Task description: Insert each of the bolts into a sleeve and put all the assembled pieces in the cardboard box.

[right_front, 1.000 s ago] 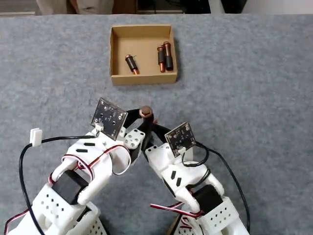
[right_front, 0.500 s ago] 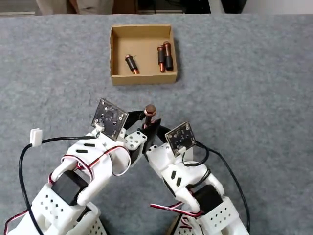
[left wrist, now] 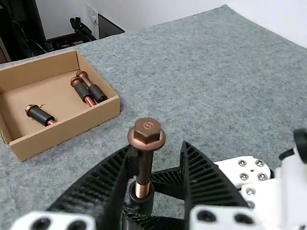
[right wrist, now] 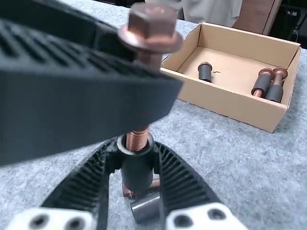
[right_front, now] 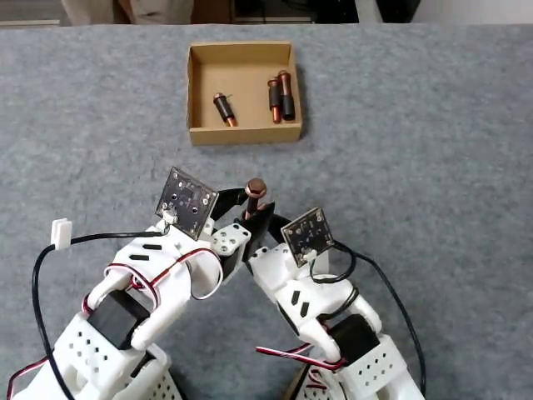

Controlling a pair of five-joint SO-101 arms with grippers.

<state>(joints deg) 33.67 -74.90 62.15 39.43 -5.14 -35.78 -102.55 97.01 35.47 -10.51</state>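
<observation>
Grey felt-like mat (right_front: 433,125): covers the whole table top, flat, with a short fibrous nap, running to the far edge. Beyond that edge, left wrist view: white wall (left wrist: 153,9) with a pale wall plate (left wrist: 91,14), a black meshed panel (left wrist: 109,25) just beside the plate, a black clip-like object (left wrist: 79,25) near it, and dark furniture (left wrist: 19,24) at the corner. Right wrist view: brown wooden panel (right wrist: 259,14) behind the table, dark equipment (right wrist: 293,17) beside it.
</observation>
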